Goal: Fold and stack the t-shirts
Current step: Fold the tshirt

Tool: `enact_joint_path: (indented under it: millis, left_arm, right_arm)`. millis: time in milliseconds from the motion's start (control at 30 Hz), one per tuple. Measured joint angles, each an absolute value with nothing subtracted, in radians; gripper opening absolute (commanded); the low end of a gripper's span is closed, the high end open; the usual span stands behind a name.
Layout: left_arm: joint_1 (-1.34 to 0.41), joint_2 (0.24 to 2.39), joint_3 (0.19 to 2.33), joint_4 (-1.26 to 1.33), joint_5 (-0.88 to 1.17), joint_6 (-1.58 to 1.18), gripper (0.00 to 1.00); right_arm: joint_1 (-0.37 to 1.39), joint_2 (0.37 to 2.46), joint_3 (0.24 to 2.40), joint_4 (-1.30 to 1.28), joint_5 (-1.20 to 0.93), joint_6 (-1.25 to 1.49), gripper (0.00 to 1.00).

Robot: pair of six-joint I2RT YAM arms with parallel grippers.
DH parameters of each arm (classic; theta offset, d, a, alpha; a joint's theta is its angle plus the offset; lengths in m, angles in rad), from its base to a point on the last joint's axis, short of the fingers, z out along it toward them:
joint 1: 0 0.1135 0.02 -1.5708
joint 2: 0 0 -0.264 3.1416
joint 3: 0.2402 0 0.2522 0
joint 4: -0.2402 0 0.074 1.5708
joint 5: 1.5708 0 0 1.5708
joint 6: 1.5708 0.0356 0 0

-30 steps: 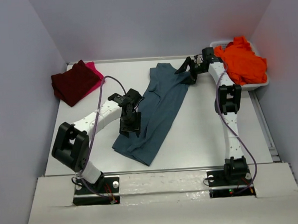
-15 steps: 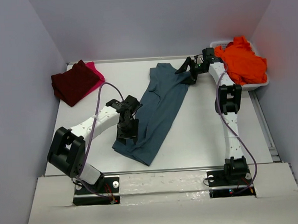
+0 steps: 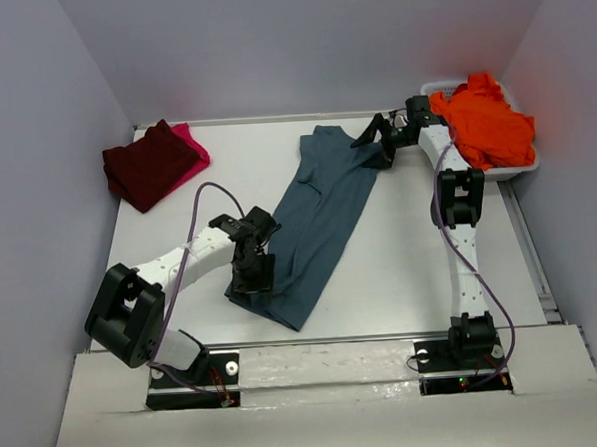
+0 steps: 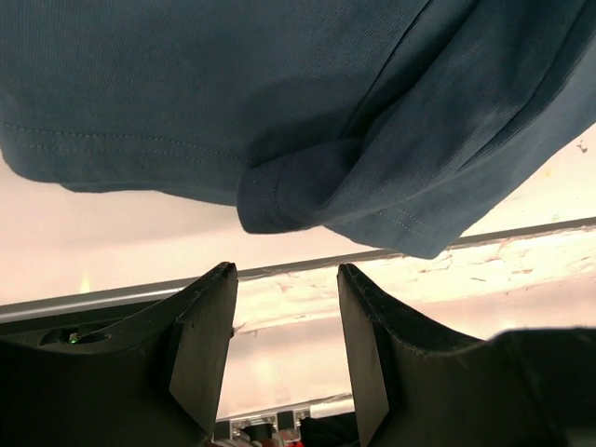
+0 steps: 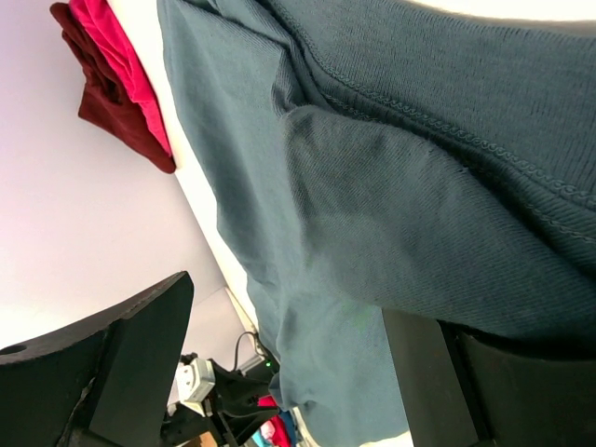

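Teal-blue shirt (image 3: 323,207) is lying in a long diagonal strip across the middle of the desk (image 3: 400,258). One end is pointing far-right, and the hem end is sitting near-left, close to the desk's near edge. Cloth layers are overlapping at that near end.

Left fingers (image 4: 205,326) are sitting over the near-left hem corner. Wrist view is showing them spread apart and gripping nothing, with a rolled bit of hem lying just past the tips.

Right fingers (image 5: 140,354) are sitting at the far end of the same shirt, spread wide. Cloth is filling the view between them, but they are standing too far apart to be pinching it.

Maroon shirt (image 3: 145,166) is lying folded in the far-left corner, resting on top of the pink shirt (image 3: 188,146), which is peeking out along its far-right side.

Orange shirt (image 3: 485,122) is sitting crumpled in the white tub (image 3: 521,164) at the far-right edge, just beside the right arm (image 3: 459,235).
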State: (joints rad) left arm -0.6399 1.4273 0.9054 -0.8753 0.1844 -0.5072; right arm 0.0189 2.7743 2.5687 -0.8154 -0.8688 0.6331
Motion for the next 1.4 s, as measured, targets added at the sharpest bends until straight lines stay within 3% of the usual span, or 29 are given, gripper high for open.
enact_joint_path:
  millis: [867,1067,1200,1400]
  left_arm:
    - [-0.666,1.590,0.984,-0.814,0.048,-0.498,0.57]
    - [-0.668,1.611,0.984,-0.802,0.047,-0.498,0.47]
    - [-0.674,1.611,0.984,-0.797,0.050,-0.495,0.28]
    - [-0.678,1.611,0.980,-0.792,0.061,-0.498,0.09]
  right_arm:
    - [0.014,2.774,2.551,-0.792,-0.894,0.633,0.88]
    - [0.014,2.774,2.551,-0.792,-0.895,0.633,0.88]
    - [0.014,2.774,2.551,-0.792,-0.895,0.633,0.88]
    - [0.014,2.774,2.551,-0.792,-0.895,0.633,0.88]
